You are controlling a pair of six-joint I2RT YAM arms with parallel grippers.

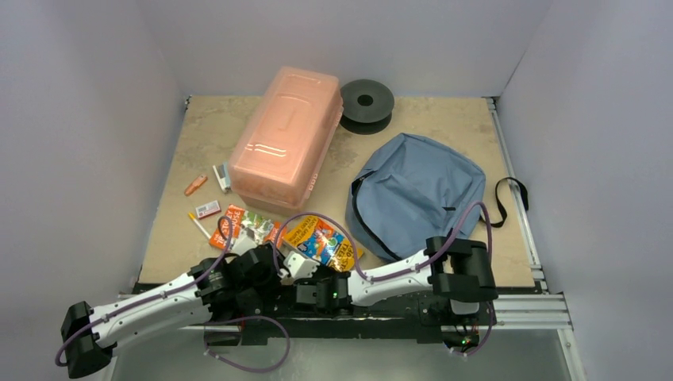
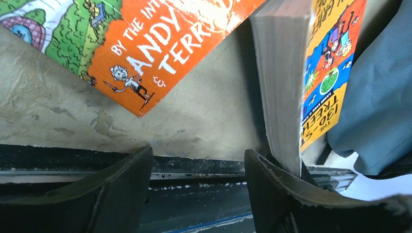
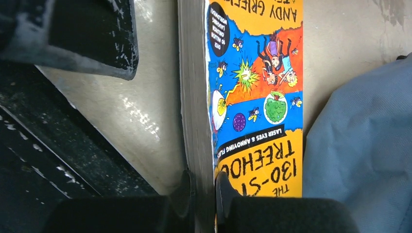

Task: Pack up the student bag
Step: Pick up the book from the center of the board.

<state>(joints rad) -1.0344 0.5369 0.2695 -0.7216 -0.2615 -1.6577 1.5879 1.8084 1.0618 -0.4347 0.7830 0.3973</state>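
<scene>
At the table's (image 1: 476, 119) front edge the left gripper (image 2: 197, 154) hangs with jaws apart, gripping nothing. The right gripper (image 3: 204, 191) clenches the yellow book (image 3: 257, 97) across its thickness. Toward the right edge lies the student bag (image 1: 421, 190): soft, limp, probably light, best pinched at its zipper rim.

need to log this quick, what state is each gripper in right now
left gripper: jaws open, gripping nothing
right gripper: jaws shut on the book
</scene>
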